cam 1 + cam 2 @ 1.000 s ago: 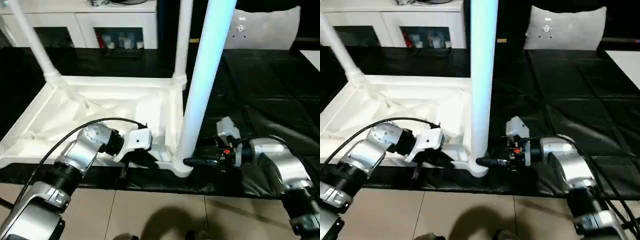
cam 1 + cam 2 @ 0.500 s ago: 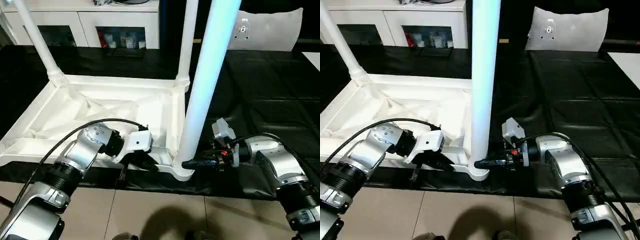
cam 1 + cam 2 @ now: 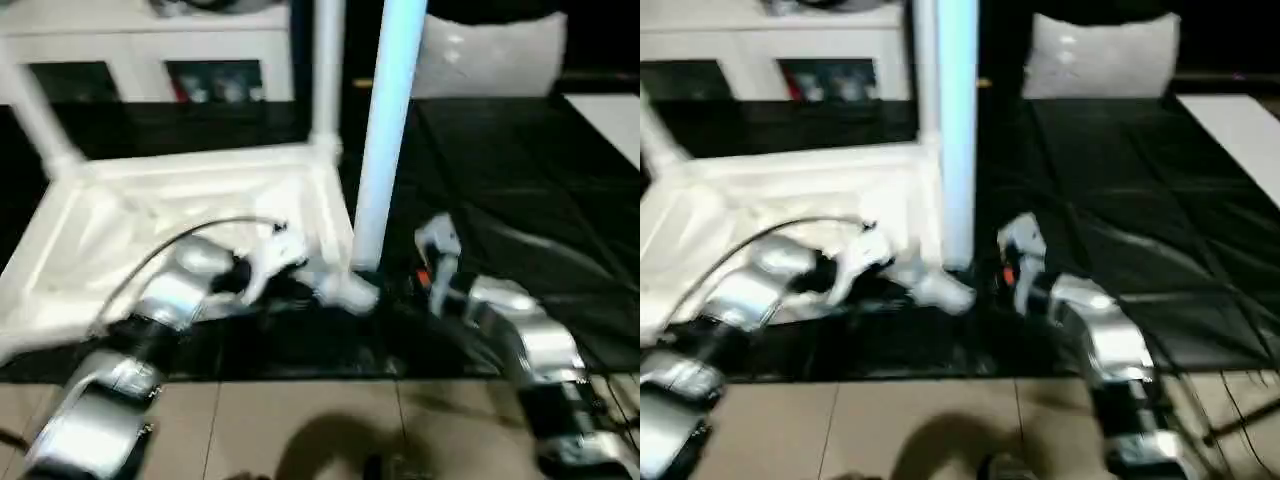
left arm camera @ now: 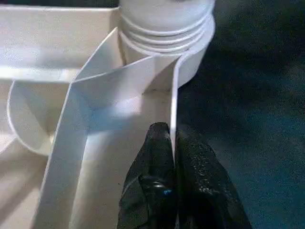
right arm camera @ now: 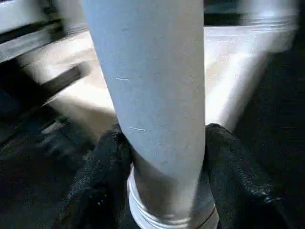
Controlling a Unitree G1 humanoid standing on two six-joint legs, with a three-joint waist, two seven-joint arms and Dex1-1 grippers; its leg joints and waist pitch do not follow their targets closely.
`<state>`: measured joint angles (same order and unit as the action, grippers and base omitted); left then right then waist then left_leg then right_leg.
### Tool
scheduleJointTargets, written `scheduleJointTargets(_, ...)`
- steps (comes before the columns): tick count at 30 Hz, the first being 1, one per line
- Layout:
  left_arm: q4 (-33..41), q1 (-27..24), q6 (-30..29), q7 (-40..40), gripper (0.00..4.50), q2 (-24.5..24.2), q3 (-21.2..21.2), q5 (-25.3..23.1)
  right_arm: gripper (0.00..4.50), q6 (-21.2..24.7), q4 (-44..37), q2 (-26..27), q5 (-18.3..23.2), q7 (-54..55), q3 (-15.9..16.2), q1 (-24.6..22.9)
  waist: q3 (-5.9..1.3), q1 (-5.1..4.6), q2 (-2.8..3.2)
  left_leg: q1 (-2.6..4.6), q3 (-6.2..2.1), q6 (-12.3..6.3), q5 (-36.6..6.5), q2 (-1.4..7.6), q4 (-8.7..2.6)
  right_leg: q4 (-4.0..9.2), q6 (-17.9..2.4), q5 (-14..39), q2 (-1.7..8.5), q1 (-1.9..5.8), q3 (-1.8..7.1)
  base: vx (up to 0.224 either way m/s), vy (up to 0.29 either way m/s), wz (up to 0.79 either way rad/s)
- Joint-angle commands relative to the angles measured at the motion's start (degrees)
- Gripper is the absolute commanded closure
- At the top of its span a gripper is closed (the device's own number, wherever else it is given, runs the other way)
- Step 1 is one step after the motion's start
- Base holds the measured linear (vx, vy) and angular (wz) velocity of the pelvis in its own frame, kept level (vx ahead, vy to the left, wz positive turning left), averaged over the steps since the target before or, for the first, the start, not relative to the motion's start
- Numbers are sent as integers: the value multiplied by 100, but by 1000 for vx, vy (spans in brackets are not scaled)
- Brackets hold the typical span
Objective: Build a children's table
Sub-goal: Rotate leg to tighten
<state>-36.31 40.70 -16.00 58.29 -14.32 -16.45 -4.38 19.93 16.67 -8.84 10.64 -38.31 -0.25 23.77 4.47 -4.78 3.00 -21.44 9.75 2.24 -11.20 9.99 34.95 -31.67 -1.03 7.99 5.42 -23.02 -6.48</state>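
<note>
The children's table lies upside down: its white top rests on the black mat with the ribbed underside up. Three white legs stand in corner sockets: far left, back right and near right. My right gripper is shut on the near right leg just above its collar, one black finger on each side. My left gripper is shut on the top's thin rim wall, close to that leg's ridged socket.
A black mat covers the work table under and to the right of the children's table. A white cabinet stands at the back and a white cushion at the back right. Tiled floor lies in front.
The camera has moved and the whole picture has shifted. My right gripper has closed in around the base of the near right leg. The left gripper keeps its pinch on the rim.
</note>
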Motion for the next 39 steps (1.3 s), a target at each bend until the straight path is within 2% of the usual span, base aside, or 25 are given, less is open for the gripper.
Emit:
scheduleJointTargets(1,-41,413,20,-1049,450,887,163,240,254,198,360,820,-71,1191,216,276,-326,-101,-9,27,-219,-82,-2345,197,-467,546,-506,3480,332,255,111,0,0,0)
scheduleJointTargets(3,-139,493,58,-1503,450,1083,283,233,254,137,487,984,-174,1605,159,351,-366,-204,-1,27,-223,-152,-2177,209,-467,529,-688,3058,338,257,119,0,0,0)
scheduleJointTargets(4,-195,544,107,-1793,450,1224,365,228,254,93,588,1091,-293,1954,113,413,-393,-237,10,-48,-205,-297,-1823,219,-463,472,-849,2469,343,300,157,0,0,0)
scheduleJointTargets(5,-226,569,196,-2076,450,1375,422,171,254,29,655,1254,-144,2021,-42,440,-392,-275,-10,-93,-193,-448,-1597,224,-472,425,-1007,2040,333,321,165,0,0,0)
scheduleJointTargets(6,-236,571,251,-2150,450,1424,421,133,219,-31,655,1281,-184,2087,-59,437,-400,-295,-17,-85,-159,-611,-1459,204,-441,421,-1076,1860,343,329,171,0,0,0)
scheduleJointTargets(7,-233,564,252,-2145,450,1429,409,111,184,-67,643,1285,-202,2097,-64,425,-418,-261,-29,-64,-128,-757,-1228,189,-411,413,-1135,1688,348,334,180,0,0,0)
scheduleJointTargets(8,-229,558,251,-2137,450,1433,398,92,184,-99,633,1289,-216,2103,-69,413,-418,-261,-29,-64,-128,-757,-1228,189,-411,413,-1135,1688,348,334,180,51,-19,6)
scheduleJointTargets(9,-183,497,247,-2010,450,1367,328,28,184,-119,556,1222,-315,2080,-45,334,-416,-244,-17,-102,-121,-941,-969,187,-409,381,-1168,1549,345,365,174,0,0,0)
scheduleJointTargets(11,-182,454,256,-1921,450,1276,265,-29,150,-103,486,1177,-306,2043,-99,262,-416,-225,-24,-94,-118,-1007,-880,194,-402,384,-1144,1523,340,365,169,0,0,0)
scheduleJointTargets(12,-197,429,298,-1856,450,1201,219,-63,140,-143,439,1125,-311,1997,-110,213,-415,-203,-1,-85,-127,-1050,-769,212,-402,358,-1174,1451,338,369,169,0,0,0)
scheduleJointTargets(14,-167,354,350,-1668,450,1018,124,-102,138,-302,332,885,-358,1799,-47,80,-415,-190,0,-84,-131,-1072,-766,221,-406,359,-1172,1444,330,373,165,0,0,0)
scheduleJointTargets(15,-121,301,392,-1515,450,896,63,-121,133,-378,254,728,-367,1633,-15,-5,-421,-138,11,-73,-141,-1067,-794,239,-407,348,-1172,1417,327,381,164,0,0,0)
scheduleJointTargets(16,-96,273,415,-1441,450,834,32,-130,105,-419,221,655,-371,1556,-1,-45,-421,-138,11,-73,-141,-1067,-794,239,-407,348,-1172,1417,327,381,164,0,0,0)
scheduleJointTargets(17,-65,239,445,-1356,450,771,7,-139,97,-461,179,576,-353,1449,-5,-88,-410,-135,11,-69,-138,-1058,-819,260,-419,333,-1250,1326,325,378,179,0,0,0)
scheduleJointTargets(21,106,5,611,-772,450,374,-99,-144,61,-669,-129,-34,-245,607,34,-361,-394,-118,19,-66,-140,-992,-1058,274,-441,344,-1252,1487,328,387,191,0,0,0)
scheduleJointTargets(22,123,-55,725,-562,450,250,-137,-135,52,-724,-212,-258,-238,273,98,-419,-401,-100,37,-47,-138,-958,-1100,276,-435,348,-1265,1513,329,377,197,0,0,0)
scheduleJointTargets(24,160,-156,952,-164,450,26,-232,-101,41,-872,-304,-648,-230,-305,237,-492,-403,-71,18,-47,-144,-937,-1176,278,-444,341,-1274,1506,330,391,197,0,0,0)
scheduleJointTargets(27,225,-266,1299,248,450,-179,-333,-28,41,-1009,-356,-963,-154,-847,334,-542,-404,-51,10,-48,-137,-961,-1180,290,-441,329,-1289,1483,337,385,219,0,0,0)
scheduleJointTargets(29,422,-364,1350,763,450,-351,-360,167,41,-1017,-443,-1185,125,-1500,360,-551,-421,-28,-13,-36,-128,-990,-1135,294,-435,314,-1330,1435,344,388,227,0,0,0)
scheduleJointTargets(34,540,-397,1601,1418,450,-640,-527,205,41,-1182,-340,-1474,320,-2451,530,-430,-426,183,8,9,-109,-1005,-927,340,-437,268,-1411,1255,339,344,258,0,0,0)
scheduleJointTargets(35,544,-394,1614,1470,450,-661,-541,204,57,-1177,-327,-1497,346,-2536,550,-410,-431,198,-41,5,-103,-991,-923,342,-438,263,-1415,1264,333,349,258,0,0,0)
scheduleJointTargets(36,578,-393,1677,1688,450,-749,-622,203,75,-1132,-279,-1583,454,-2848,634,-334,-437,273,-34,13,-98,-936,-949,342,-438,240,-1432,1340,342,349,263,0,0,0)
scheduleJointTargets(37,589,-397,1684,1719,450,-763,-638,201,75,-1126,-268,-1593,459,-2882,647,-322,-430,289,-29,10,-96,-908,-963,348,-443,243,-1415,1387,342,344,269,0,0,0)
scheduleJointTargets(38,625,-408,1710,1825,450,-811,-693,194,75,-1105,-231,-1627,477,-3001,693,-280,-429,295,-63,12,-84,-886,-987,345,-443,251,-1395,1443,336,337,272,0,0,0)
scheduleJointTargets(39,698,-437,1806,1993,450,-882,-764,195,95,-1114,-149,-1683,448,-3196,776,-207,-432,334,-63,26,-81,-832,-1038,348,-444,255,-1371,1559,348,333,285,0,0,0)
